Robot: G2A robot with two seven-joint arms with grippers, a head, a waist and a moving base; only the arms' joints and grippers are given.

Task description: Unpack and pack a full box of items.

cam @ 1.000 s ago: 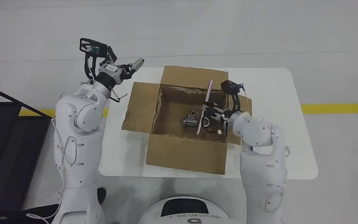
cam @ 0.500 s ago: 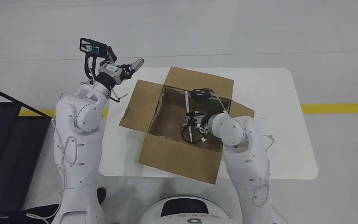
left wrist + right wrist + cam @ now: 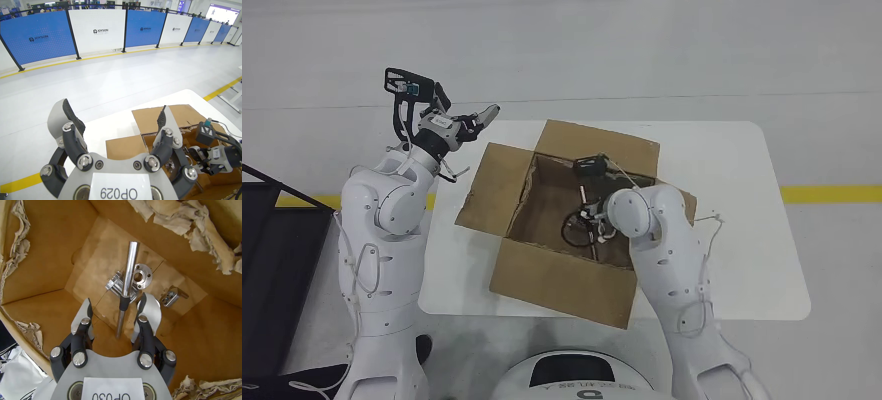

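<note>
**Jaws spread astride the rod, nothing gripped**

Jaws of the right gripper [image 3: 115,302] are held apart inside the box [image 3: 560,278], and nothing is clamped between them. The rod [image 3: 130,266] is seen low in the box, passing through the gap with clearance on either side. Its long axis is directed straight away from the wrist, across the line on which the fingers close, so a squeeze would be met by its round sides. The rod has just been let go, and little more than a withdrawal of the hand is called for. Farther along, the rod is laid across a slotted block [image 3: 115,285], just beside a flange [image 3: 143,275].

The left gripper [image 3: 115,117] is held raised near the corner of the table [image 3: 742,200], outside the box, its jaws likewise wide and empty. The right arm is by far the nearer to the rod.

Five metal parts are counted in the box: one rod, one flange, one ring, one slotted block and one drilled block [image 3: 171,295]. Torn paper [image 3: 204,236] is seen along the walls.
</note>
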